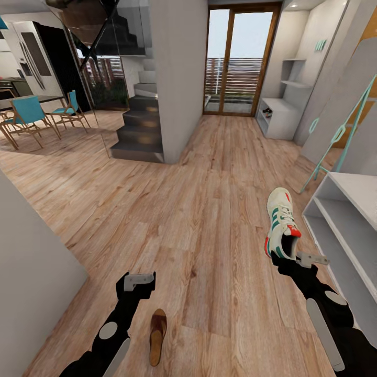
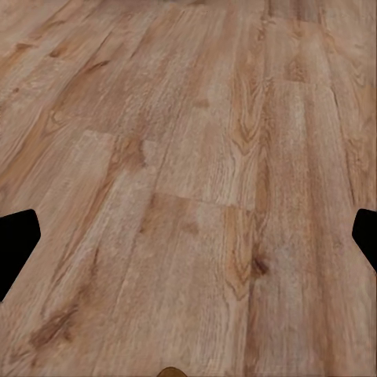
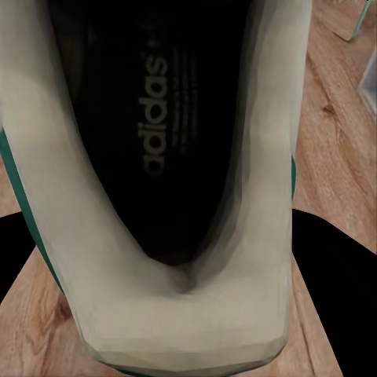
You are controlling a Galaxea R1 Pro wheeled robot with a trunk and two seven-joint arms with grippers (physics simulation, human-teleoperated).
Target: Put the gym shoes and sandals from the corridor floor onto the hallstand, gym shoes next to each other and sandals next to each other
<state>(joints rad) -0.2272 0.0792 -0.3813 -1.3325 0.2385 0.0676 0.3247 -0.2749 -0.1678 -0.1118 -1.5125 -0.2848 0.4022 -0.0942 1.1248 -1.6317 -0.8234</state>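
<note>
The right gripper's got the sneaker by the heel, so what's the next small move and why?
Probably swing the right gripper rightward toward the hallstand. It is shut on the gym shoe at the heel, the white rack stands just to that side, and the shoe is not yet over it.

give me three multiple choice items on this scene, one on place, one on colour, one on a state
1. Where is the sandal?
A. on the corridor floor beside the left pincer
B. on the shoe rack
C. on the stairs

2. What colour are the gym shoe's side stripes?
A. blue
B. green
C. black

3. What is the right pincer doing?
A. hanging open
B. holding the sandal
C. gripping the gym shoe's heel

Answers: 1 A, it lies on planks by that arm. 2 B, green bands show on the cream side. 3 C, the heel sits between its fingers.
</note>
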